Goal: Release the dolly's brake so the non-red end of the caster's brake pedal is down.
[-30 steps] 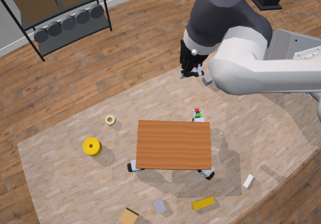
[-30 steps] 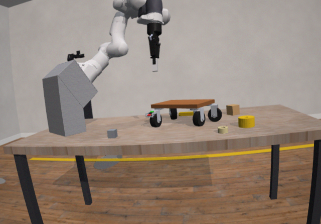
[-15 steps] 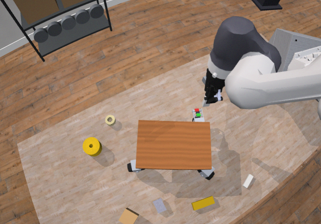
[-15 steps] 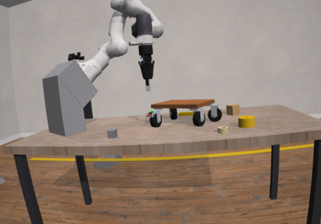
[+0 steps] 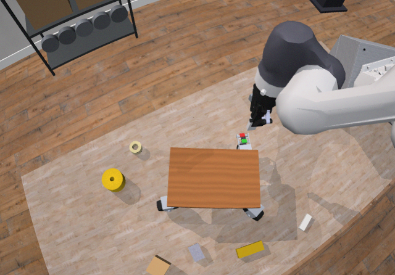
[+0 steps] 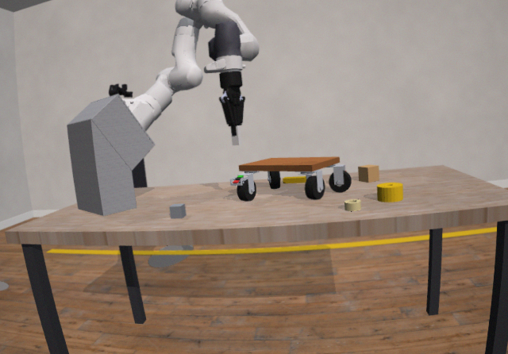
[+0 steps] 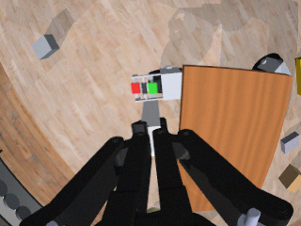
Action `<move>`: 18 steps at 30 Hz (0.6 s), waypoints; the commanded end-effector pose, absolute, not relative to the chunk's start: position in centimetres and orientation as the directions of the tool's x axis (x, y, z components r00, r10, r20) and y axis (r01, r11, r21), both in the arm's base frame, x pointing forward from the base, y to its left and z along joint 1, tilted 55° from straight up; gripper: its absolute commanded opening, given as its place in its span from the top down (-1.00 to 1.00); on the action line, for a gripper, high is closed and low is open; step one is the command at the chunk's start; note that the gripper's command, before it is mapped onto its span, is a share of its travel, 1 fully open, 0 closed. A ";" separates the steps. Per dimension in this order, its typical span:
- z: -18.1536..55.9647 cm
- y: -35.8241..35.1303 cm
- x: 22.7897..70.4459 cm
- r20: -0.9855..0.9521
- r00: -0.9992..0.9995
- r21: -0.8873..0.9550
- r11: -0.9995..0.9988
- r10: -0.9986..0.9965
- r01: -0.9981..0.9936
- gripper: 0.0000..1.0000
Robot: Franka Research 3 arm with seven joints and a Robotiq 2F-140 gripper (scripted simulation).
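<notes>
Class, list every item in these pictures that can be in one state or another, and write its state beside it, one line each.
Gripper: shut, empty, hanging above the pedal, touching nothing.
Brake pedal: untouched; which end is down cannot be told.
Dolly: upright, wheels on the table.
Yellow roll: lying flat, hole up.
Tape ring: lying flat.

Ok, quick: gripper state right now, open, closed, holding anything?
Gripper: closed, holding nothing, fingers pressed together in the air above the dolly's brake pedal.
</notes>
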State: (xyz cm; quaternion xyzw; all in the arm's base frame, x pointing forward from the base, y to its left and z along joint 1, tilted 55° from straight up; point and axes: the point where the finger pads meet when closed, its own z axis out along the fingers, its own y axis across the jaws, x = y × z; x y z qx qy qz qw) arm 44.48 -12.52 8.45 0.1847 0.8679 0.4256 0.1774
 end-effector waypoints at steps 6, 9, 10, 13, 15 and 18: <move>6.4 -10.1 46.2 -0.148 -0.867 0.804 0.568 0.475 0.174 1.00; 6.4 -10.1 46.2 -0.148 -0.867 0.804 0.568 0.475 0.174 1.00; 6.4 -10.1 46.2 -0.148 -0.867 0.804 0.568 0.475 0.174 1.00; 6.4 -10.1 46.2 -0.148 -0.867 0.804 0.568 0.475 0.174 1.00; 6.4 -10.1 46.2 -0.148 -0.867 0.804 0.568 0.475 0.174 1.00; 6.4 -10.1 46.2 -0.148 -0.867 0.804 0.568 0.475 0.174 1.00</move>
